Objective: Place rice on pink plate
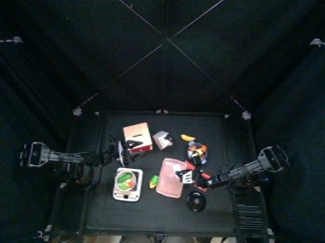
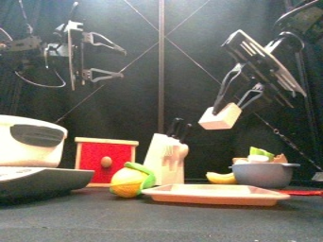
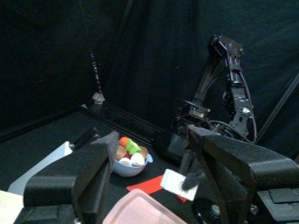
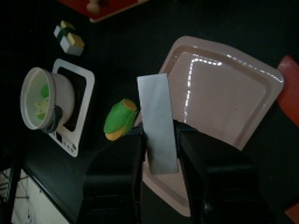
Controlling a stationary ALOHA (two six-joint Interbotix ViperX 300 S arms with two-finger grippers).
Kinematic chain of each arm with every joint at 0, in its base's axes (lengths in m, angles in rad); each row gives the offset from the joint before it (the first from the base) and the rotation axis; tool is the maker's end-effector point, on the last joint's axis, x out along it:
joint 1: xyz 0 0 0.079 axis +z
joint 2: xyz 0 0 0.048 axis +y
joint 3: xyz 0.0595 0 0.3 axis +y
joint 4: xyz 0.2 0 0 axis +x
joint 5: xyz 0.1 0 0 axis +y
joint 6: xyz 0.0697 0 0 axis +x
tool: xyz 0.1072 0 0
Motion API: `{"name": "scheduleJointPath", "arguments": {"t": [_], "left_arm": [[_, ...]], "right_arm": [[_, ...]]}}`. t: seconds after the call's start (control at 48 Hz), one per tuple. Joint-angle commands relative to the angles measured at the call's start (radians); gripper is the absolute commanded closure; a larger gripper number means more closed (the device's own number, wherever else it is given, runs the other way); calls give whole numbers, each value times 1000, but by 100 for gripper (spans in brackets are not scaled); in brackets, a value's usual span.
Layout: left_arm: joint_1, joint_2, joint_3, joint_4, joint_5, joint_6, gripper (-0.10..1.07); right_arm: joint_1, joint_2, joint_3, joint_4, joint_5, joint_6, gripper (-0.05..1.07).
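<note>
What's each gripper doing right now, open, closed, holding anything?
Left gripper: open, empty, raised above the table.
Right gripper: closed on the white rice block, above the pink plate.

The small black table carries a salmon-pink oblong plate near its front, lying flat, with a yellow-green and orange toy vegetable just beside it on the left and a white toy stove with a green-filled round pot further left. Behind these stand a red box with a round wooden knob and a white knife block with dark handles, close together. To the plate's right sit a yellow banana and a grey bowl of toy food.
</note>
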Motion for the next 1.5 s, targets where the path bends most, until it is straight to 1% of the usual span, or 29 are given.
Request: {"name": "scheduleJointPath", "arguments": {"t": [0.0,0.188,0.292,0.375,0.5,0.708,0.833,1.021,1.125,1.333,1.479], "left_arm": [[3,-3,-11,2,-3,2,1],[3,-6,-9,2,14,2,1],[6,-6,-11,2,26,2,1],[6,-8,-11,2,34,2,1],[6,-8,-11,2,40,2,1],[8,-8,-9,2,40,2,1],[6,-8,-9,2,40,2,1],[8,-9,-5,3,41,3,1],[17,-29,9,3,58,5,1],[34,-83,23,5,160,6,1],[51,-130,35,32,258,6,1]], "right_arm": [[-64,21,-21,-14,-98,-21,52],[-170,89,-9,-51,-229,-40,52],[-212,126,-11,-54,-287,-57,51],[-233,146,-14,-46,-313,-72,47],[-245,161,-12,-32,-321,-86,34],[-247,161,-11,-29,-310,-86,13],[-247,156,-14,-28,-302,-87,4],[-239,146,-35,-31,-276,-89,4],[-225,140,-43,-40,-255,-95,4],[-201,115,-48,-44,-221,-97,4],[-193,97,-44,-61,-190,-97,4]]}}
